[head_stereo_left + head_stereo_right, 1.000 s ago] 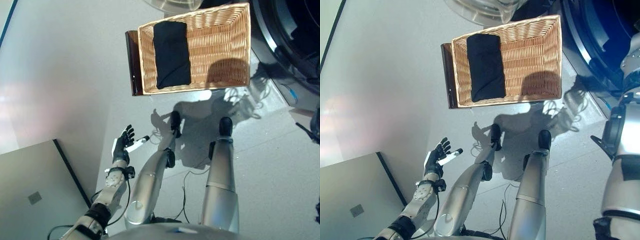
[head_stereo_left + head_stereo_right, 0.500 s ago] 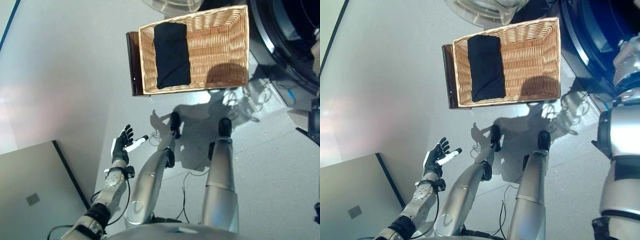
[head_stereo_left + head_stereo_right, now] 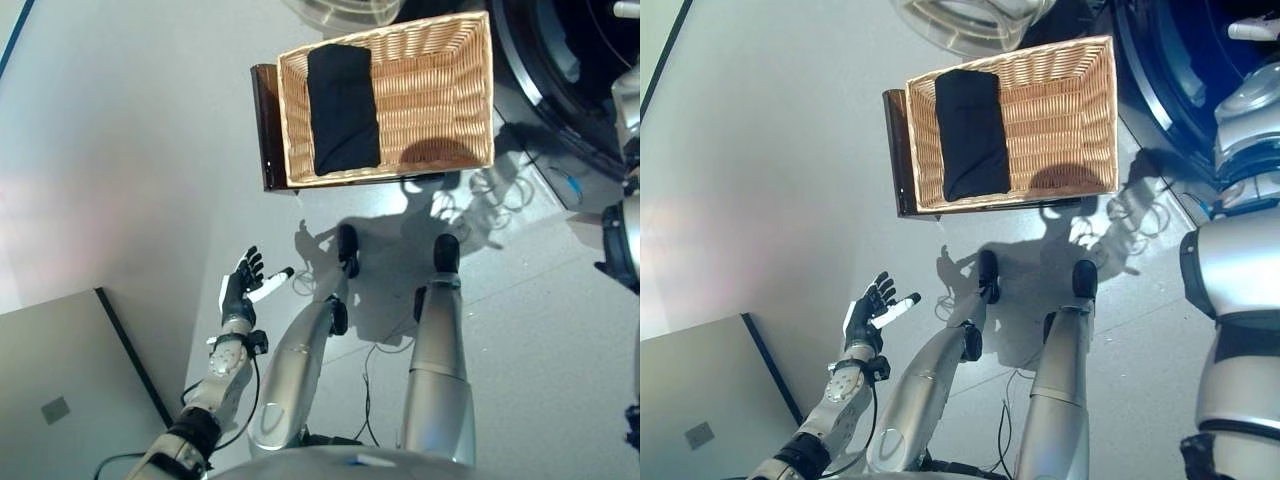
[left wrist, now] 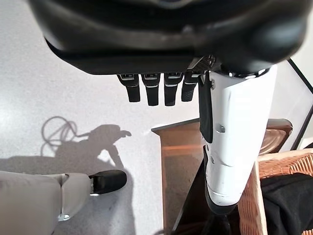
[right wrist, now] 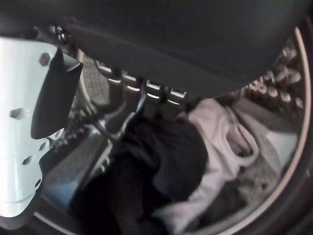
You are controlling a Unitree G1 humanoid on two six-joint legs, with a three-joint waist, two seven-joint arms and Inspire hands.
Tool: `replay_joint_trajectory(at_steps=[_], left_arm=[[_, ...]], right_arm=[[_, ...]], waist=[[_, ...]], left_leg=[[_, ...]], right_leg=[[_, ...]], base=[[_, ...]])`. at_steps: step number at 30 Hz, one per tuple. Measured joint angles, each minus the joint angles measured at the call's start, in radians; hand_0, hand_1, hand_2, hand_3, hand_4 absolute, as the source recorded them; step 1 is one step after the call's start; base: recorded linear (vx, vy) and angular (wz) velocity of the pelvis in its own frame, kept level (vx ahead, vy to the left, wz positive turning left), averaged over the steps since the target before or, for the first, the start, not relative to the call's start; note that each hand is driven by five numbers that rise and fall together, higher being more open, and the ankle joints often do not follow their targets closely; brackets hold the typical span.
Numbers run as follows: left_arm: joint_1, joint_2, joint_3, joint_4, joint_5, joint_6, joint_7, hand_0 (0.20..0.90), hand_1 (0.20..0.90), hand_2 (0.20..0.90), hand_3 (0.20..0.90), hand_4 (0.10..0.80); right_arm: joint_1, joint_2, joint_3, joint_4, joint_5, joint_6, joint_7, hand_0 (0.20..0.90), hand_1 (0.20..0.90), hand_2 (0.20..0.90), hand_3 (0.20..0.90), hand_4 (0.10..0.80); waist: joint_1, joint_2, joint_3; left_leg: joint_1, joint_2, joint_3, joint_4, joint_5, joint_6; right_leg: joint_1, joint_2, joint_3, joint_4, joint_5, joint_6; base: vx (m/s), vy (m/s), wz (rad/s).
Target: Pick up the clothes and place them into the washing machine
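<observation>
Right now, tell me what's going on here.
The robot is loading laundry. Its right hand is inside the washing machine drum, fingers straight, above a dark garment lying on pale clothes. A folded black cloth is in the woven wicker basket on the floor. The left hand hangs open, empty.

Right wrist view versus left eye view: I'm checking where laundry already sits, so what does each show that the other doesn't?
Only the right wrist view looks into the washing machine drum, where a dark garment lies on pale clothes past the right hand. Of the two, only the left eye view shows the wicker basket holding folded black clothes, and the open left hand. Both show the machine itself.
</observation>
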Motion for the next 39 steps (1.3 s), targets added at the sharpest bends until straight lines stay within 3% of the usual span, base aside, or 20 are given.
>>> replay_joint_trajectory(at_steps=[9,15,25,39], left_arm=[[-0.013,-0.001,0.03,0.01,0.022,-0.015,0.028,0.9,0.9,0.9,0.9,0.8],[-0.018,-0.008,0.047,0.037,0.028,-0.018,0.049,0.9,0.9,0.9,0.9,0.8],[-0.018,-0.011,0.11,0.049,0.049,-0.018,0.073,0.9,0.9,0.9,0.9,0.8],[-0.018,-0.01,0.115,0.056,0.067,-0.018,0.1,0.9,0.9,0.9,0.9,0.8]], right_arm=[[0.158,0.115,-0.127,-0.097,-0.036,0.0,-0.095,0.9,0.9,0.9,0.9,0.8],[0.341,0.215,-0.203,-0.271,-0.048,-0.003,-0.135,0.9,0.9,0.9,0.9,0.8],[0.478,0.391,-0.232,-0.429,-0.121,-0.007,-0.147,0.9,0.9,0.9,0.9,0.8],[0.517,0.508,-0.143,-0.475,-0.242,-0.022,-0.127,0.9,0.9,0.9,0.9,0.8]], waist=[[-0.005,-0.001,0.001],[-0.008,-0.008,0.006],[-0.028,-0.063,0.044],[-0.021,-0.075,0.052]], left_leg=[[0.04,0.015,0.005,-0.004,-0.008,0.01],[0.067,0.03,0.007,-0.011,-0.012,0.015],[0.072,0.04,0.001,-0.006,-0.014,0.018],[0.073,0.052,-0.01,0.005,-0.021,0.024]], right_leg=[[0.054,0.009,-0.009,-0.043,0.015,-0.001],[0.103,0.016,-0.016,-0.094,0.031,0.003],[0.126,0.017,-0.029,-0.114,0.04,-0.003],[0.154,0.019,-0.049,-0.139,0.041,0.0]], base=[[-0.011,0.032,-0.07],[0.002,0.001,-0.05],[0.001,0.001,0.01],[0.004,-0.001,0.01]])
